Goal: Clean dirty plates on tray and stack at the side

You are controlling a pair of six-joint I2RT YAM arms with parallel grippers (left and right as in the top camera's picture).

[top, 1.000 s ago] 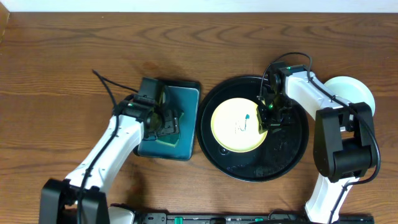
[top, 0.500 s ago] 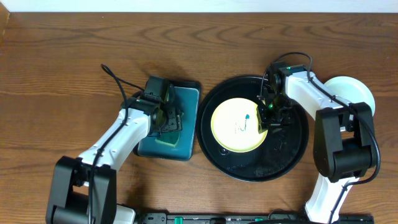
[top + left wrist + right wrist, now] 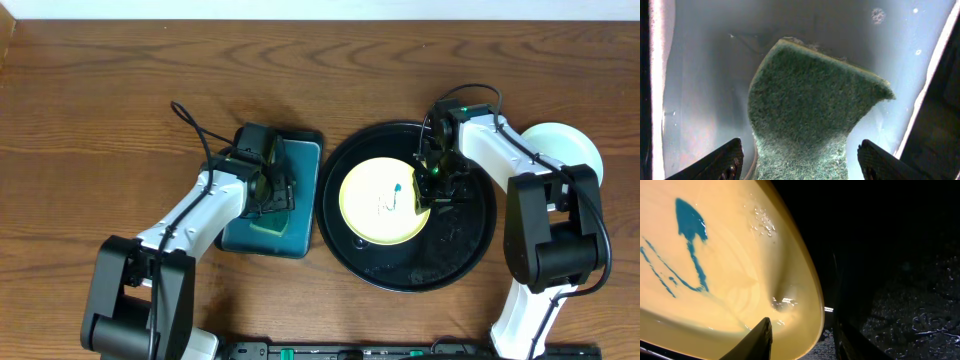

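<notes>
**Right gripper astride the yellow plate's rim, left gripper spread over the sponge**

The pale yellow plate (image 3: 372, 205) is lying flat inside the round black tray (image 3: 455, 255), left of the tray's centre, with teal scribble marks (image 3: 690, 222) showing on its face. The right gripper (image 3: 436, 184) is holding still, part open, astride the plate's right rim. One finger (image 3: 760, 339) is pressing on the inside slope and the other (image 3: 845, 325) is standing just outside the edge. Water droplets are glistening on the black tray beside it.

The left gripper (image 3: 799, 159) is hovering over the rectangular teal tray (image 3: 302, 165). Its jaws are standing wide apart on either side of the sponge (image 3: 810, 105) and are not touching it. The sponge is lying in that tray with its green scouring face up.

A mint-white plate (image 3: 572, 145) is sitting on the wooden tabletop (image 3: 100, 120), just right of the black tray and partly hidden by the right arm.
</notes>
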